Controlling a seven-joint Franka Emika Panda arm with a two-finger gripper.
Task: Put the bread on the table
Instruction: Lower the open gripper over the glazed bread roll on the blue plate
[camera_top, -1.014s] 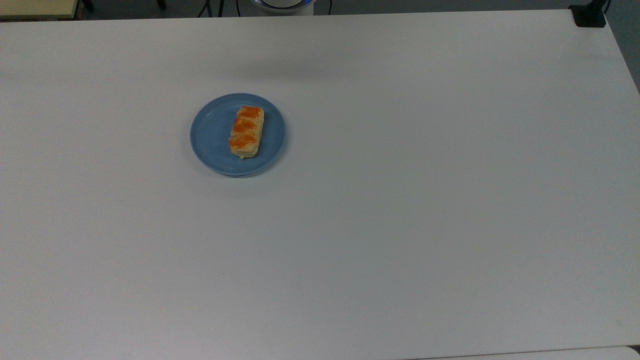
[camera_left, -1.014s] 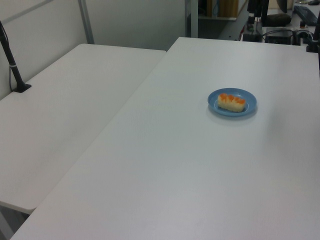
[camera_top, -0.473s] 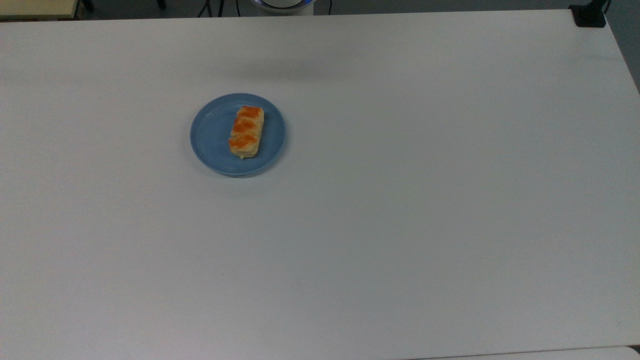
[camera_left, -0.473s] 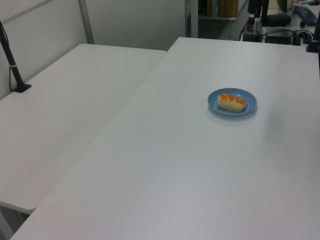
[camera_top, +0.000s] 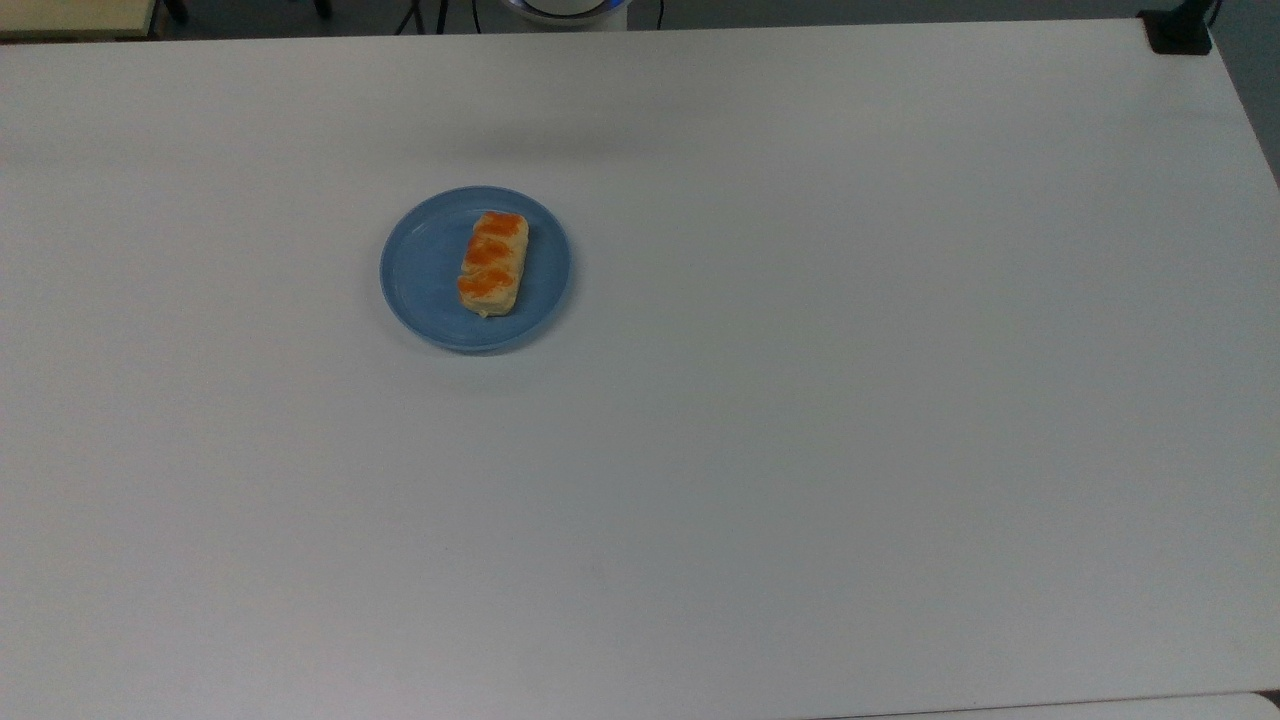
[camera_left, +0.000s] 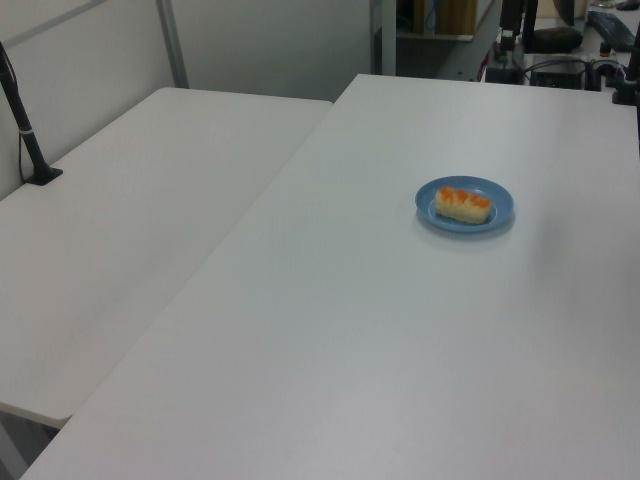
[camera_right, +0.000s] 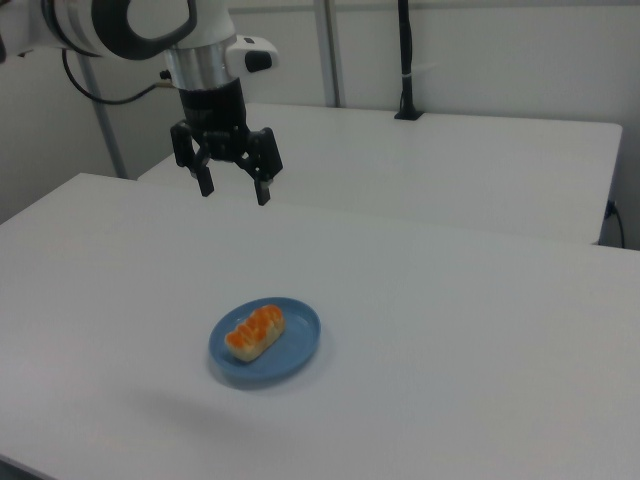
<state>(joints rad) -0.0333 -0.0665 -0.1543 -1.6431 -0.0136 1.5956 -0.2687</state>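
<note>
Top view: oblong bread (camera_top: 493, 263) with rounded corners lies unmoved on round glossy blue plate (camera_top: 420, 275), matte white worktop (camera_top: 800, 400); gripper (camera_right: 235, 189) fingers (camera_right: 262, 191) spread.

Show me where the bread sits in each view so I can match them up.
Top view: bread left of centre, upper half, on the blue plate.
Left view: bread right of centre, upper half, on the plate.
Right view: bread left of centre, lower half.
Shared landmark: the blue plate under it.

We see a white arm (camera_right: 120, 25) with dark grey joint bands, a black cable beside it, and a black gripper (camera_right: 234, 191) bearing two spread black fingers (camera_right: 204, 180).
</note>
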